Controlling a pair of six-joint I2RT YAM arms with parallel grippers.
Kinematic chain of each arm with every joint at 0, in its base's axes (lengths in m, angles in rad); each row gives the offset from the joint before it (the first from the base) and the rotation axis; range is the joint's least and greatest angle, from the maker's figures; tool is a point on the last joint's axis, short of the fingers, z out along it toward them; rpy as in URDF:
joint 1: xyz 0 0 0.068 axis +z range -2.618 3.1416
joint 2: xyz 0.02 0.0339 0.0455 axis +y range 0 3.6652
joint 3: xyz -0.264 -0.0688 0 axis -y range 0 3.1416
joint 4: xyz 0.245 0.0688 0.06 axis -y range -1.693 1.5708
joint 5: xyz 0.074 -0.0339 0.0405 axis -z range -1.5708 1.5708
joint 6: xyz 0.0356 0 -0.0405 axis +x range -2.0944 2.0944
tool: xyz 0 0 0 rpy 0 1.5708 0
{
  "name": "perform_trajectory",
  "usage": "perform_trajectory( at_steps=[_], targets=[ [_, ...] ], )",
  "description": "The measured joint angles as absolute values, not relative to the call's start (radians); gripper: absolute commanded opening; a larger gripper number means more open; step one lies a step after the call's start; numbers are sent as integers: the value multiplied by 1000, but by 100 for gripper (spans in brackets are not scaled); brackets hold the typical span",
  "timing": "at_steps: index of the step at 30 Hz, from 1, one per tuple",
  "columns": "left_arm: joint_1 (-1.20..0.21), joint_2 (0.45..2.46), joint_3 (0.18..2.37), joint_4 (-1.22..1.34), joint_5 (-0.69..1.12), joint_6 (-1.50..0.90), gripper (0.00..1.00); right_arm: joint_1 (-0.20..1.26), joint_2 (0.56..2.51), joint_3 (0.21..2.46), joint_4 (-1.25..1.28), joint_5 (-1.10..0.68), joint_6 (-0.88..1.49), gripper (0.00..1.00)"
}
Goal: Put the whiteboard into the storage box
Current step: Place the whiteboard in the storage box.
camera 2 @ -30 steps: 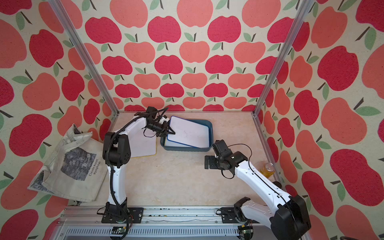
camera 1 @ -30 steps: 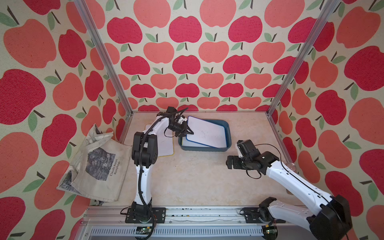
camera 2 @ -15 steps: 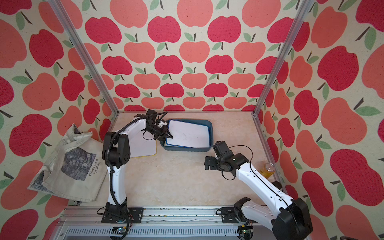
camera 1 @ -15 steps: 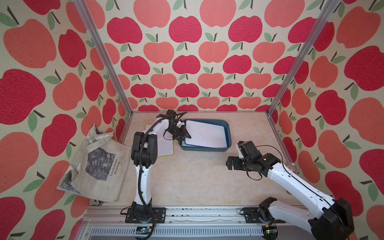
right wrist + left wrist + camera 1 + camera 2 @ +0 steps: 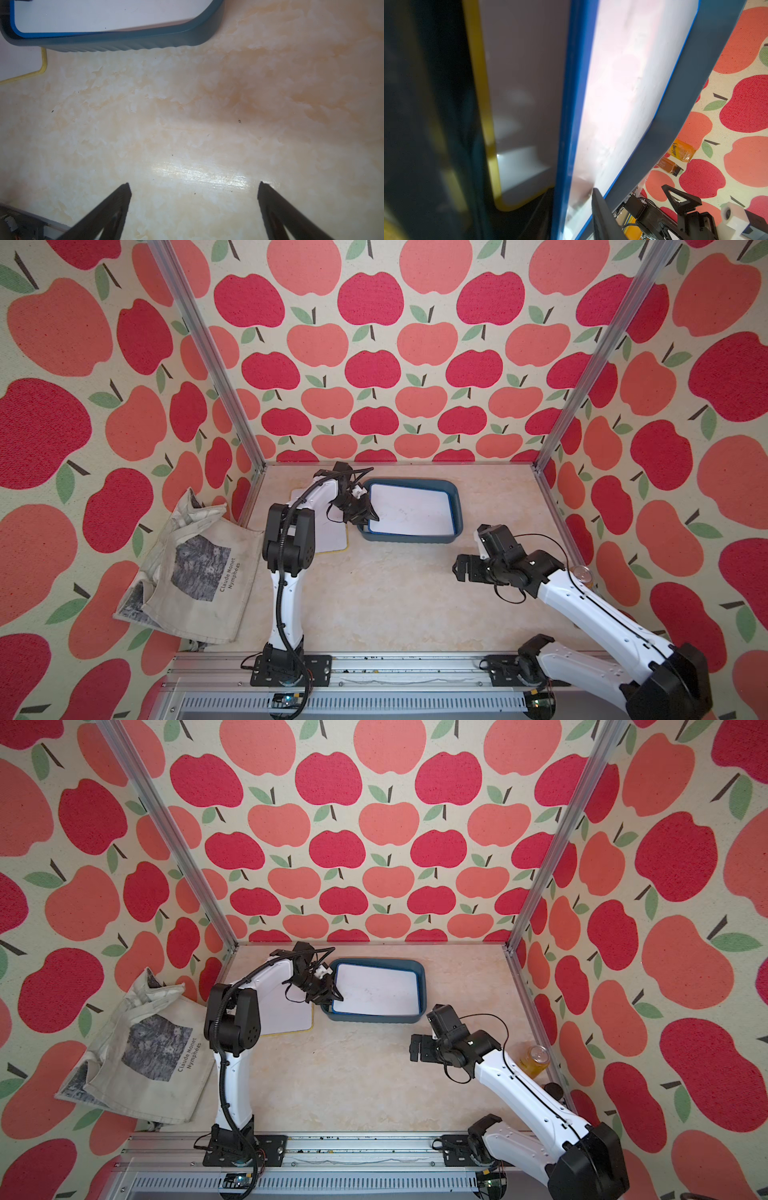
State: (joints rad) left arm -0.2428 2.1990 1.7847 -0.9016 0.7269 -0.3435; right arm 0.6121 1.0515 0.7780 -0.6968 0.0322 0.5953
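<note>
The blue-framed whiteboard (image 5: 409, 510) (image 5: 376, 990) lies nearly flat inside the dark blue-grey storage box (image 5: 415, 481) (image 5: 380, 961) at the back of the table. My left gripper (image 5: 365, 510) (image 5: 330, 992) is at the box's left end, part open around the board's left edge. In the left wrist view the blue frame runs between the two fingers of the left gripper (image 5: 571, 192). My right gripper (image 5: 461, 568) (image 5: 194, 184) hangs open over bare table, in front of and right of the box, holding nothing.
A second, yellow-framed whiteboard (image 5: 330, 537) (image 5: 286, 1019) lies flat left of the box, partly under my left arm. A printed tote bag (image 5: 195, 568) hangs over the left wall. A yellow drink can (image 5: 536, 1058) stands at the right wall.
The blue-framed whiteboard was tilted up over the box's left end. My left gripper has lowered it, and it now lies down inside the box. The right arm has hardly moved.
</note>
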Motion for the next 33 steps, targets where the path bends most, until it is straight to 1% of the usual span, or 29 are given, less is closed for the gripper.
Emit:
perform_trajectory(
  at_steps=[13, 26, 33],
  targets=[
    [-295, 2199, 1785, -940, 657, -330, 33, 612, 1040, 750, -692, 25, 607, 99],
    [-348, 2199, 1826, -986, 461, -339, 33, 612, 1096, 746, -682, -2, 611, 99],
    [-367, 2199, 1836, -995, 385, -350, 33, 612, 1115, 745, -659, -25, 619, 99]
  ],
)
